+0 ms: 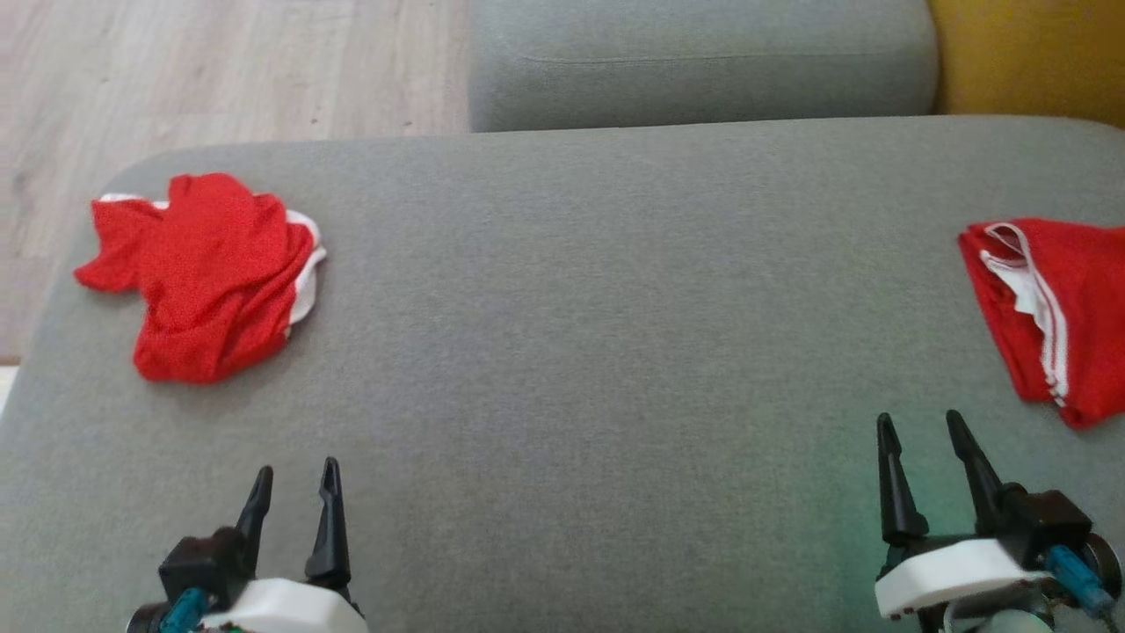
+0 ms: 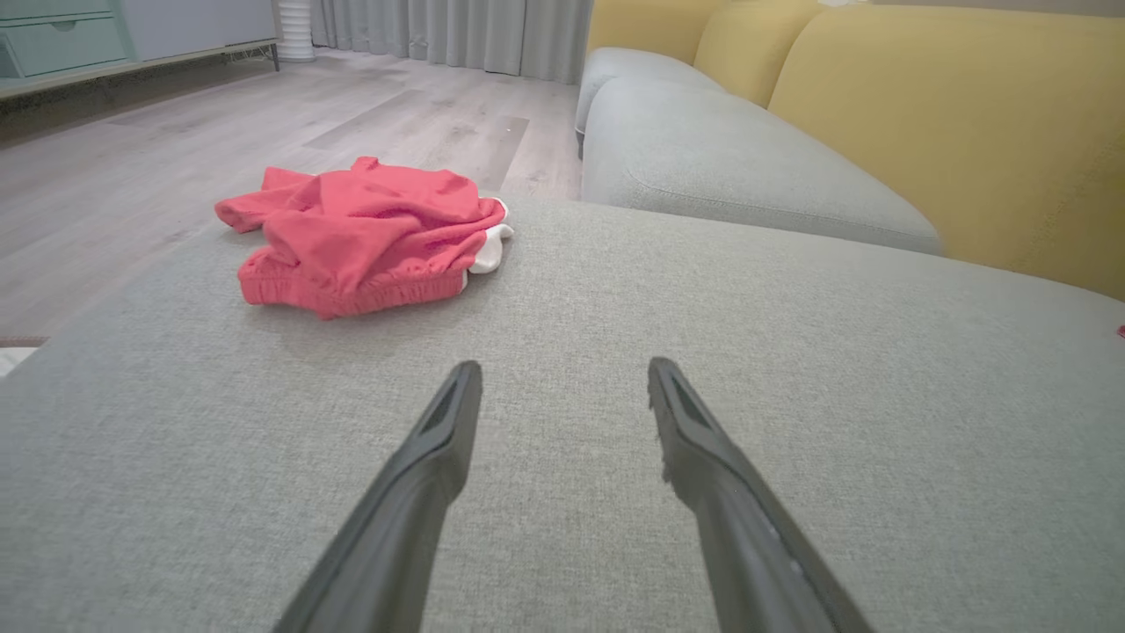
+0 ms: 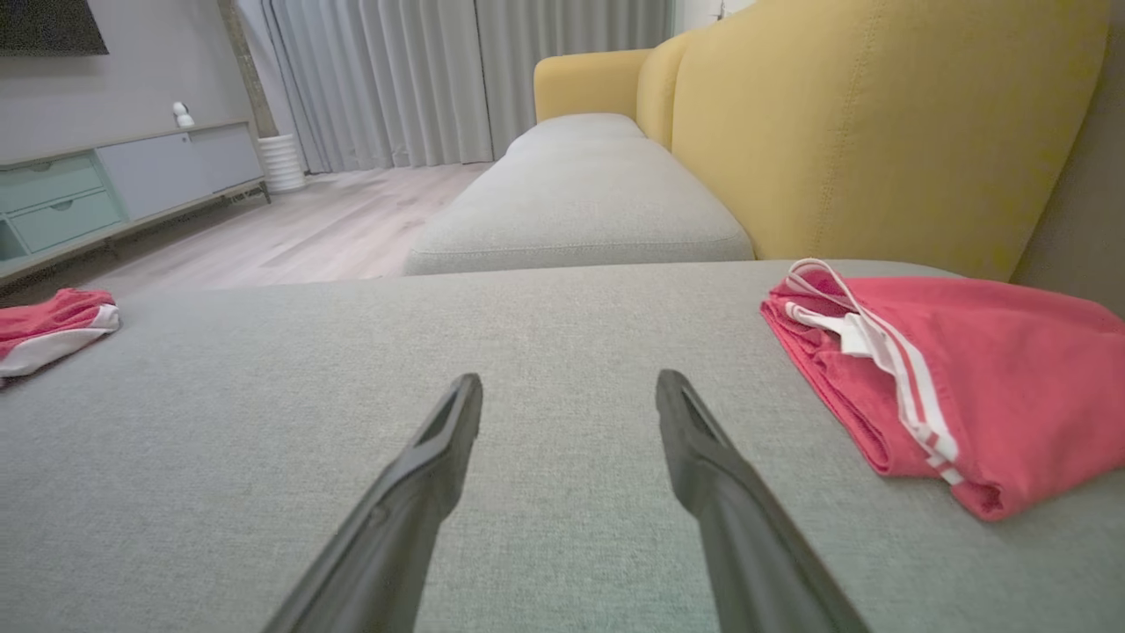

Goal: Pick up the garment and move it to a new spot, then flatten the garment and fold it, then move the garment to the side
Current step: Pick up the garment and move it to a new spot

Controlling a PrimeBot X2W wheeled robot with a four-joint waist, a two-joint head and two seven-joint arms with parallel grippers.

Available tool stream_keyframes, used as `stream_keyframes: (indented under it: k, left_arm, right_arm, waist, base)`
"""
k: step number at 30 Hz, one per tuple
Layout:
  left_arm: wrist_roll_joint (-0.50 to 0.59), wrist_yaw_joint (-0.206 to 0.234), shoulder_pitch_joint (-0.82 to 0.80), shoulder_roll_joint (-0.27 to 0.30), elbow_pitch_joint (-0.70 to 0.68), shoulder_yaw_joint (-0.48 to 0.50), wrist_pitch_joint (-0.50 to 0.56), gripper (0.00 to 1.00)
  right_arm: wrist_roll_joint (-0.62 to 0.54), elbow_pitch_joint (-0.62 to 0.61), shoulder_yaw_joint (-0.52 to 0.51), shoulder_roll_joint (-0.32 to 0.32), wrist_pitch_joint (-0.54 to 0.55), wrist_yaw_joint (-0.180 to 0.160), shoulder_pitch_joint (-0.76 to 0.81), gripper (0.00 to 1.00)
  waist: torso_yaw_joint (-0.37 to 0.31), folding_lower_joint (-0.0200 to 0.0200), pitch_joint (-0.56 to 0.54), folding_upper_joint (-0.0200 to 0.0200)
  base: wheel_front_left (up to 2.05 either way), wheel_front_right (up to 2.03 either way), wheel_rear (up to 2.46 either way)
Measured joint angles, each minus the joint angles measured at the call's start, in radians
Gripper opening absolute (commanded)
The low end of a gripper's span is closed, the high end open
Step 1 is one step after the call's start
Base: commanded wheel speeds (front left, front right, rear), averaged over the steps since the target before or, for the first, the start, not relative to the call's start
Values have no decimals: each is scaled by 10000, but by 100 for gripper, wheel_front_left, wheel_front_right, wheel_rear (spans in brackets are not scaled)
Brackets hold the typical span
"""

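A crumpled red garment (image 1: 206, 272) with white trim lies in a heap at the left of the grey cushion (image 1: 598, 334); the left wrist view has this garment (image 2: 360, 236) ahead and to the left of the fingers. A second red garment (image 1: 1050, 308), folded with white stripes, lies at the cushion's right edge, and this folded garment (image 3: 949, 369) lies right of the right fingers. My left gripper (image 1: 294, 479) stands open at the lower left, nothing between its fingers. My right gripper (image 1: 918, 426) stands open at the lower right, just short of the folded garment.
Another grey seat cushion (image 1: 703, 61) lies beyond the near one, with yellow backrests (image 3: 861, 132) to the right. Wooden floor (image 1: 193, 79) borders the cushion's far left edge. A low cabinet (image 3: 105, 189) and curtains stand across the room.
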Motion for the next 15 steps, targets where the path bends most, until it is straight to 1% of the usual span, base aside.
stream_keyframes:
  k: [3,7,12,15]
  left_arm:
    - [0,-8,-27,0,-2,-54,0,100]
    - [0,2,-31,2,2,-71,0,100]
    - [-15,38,33,2,67,-6,4,100]
    - [-146,96,174,6,40,54,4,100]
  right_arm:
    - [44,-50,4,-2,-13,0,17,100]
    - [58,-48,165,-2,-15,0,35,100]
    - [59,-33,840,0,-15,0,-1,100]
    - [58,-25,1035,-2,-19,0,-58,100]
  waist:
    - [344,0,17,0]
    - [1042,0,29,0]
    - [2012,0,60,0]
    - [2502,0,129,0]
  base:
    - [0,0,0]
    - [0,0,0]
    - [0,0,0]
    - [0,0,0]
